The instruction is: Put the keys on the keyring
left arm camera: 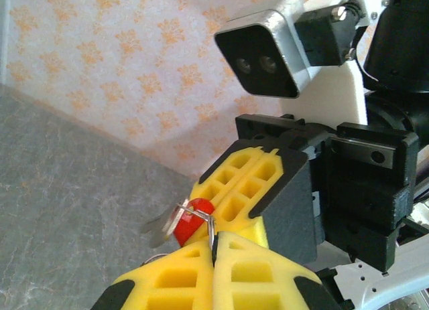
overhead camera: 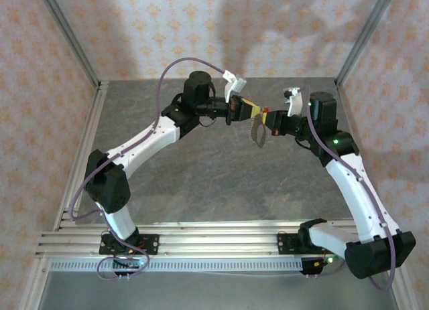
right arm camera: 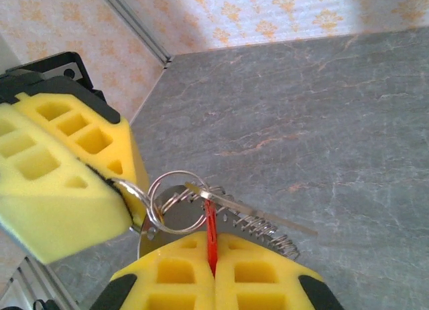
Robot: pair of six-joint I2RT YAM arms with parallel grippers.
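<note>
Red plastic marks the key [right arm camera: 212, 239], its head clenched edge-on in the right gripper [right arm camera: 214, 255]; its silver blade juts out beside the wire keyring [right arm camera: 161, 183], which touches the head and is pinched tight in the left gripper [left arm camera: 213, 248]; both hang above the grey table [right arm camera: 322, 122]; threading looks begun; whether the ring has entered the head's hole I cannot tell; seating it seems left.
</note>
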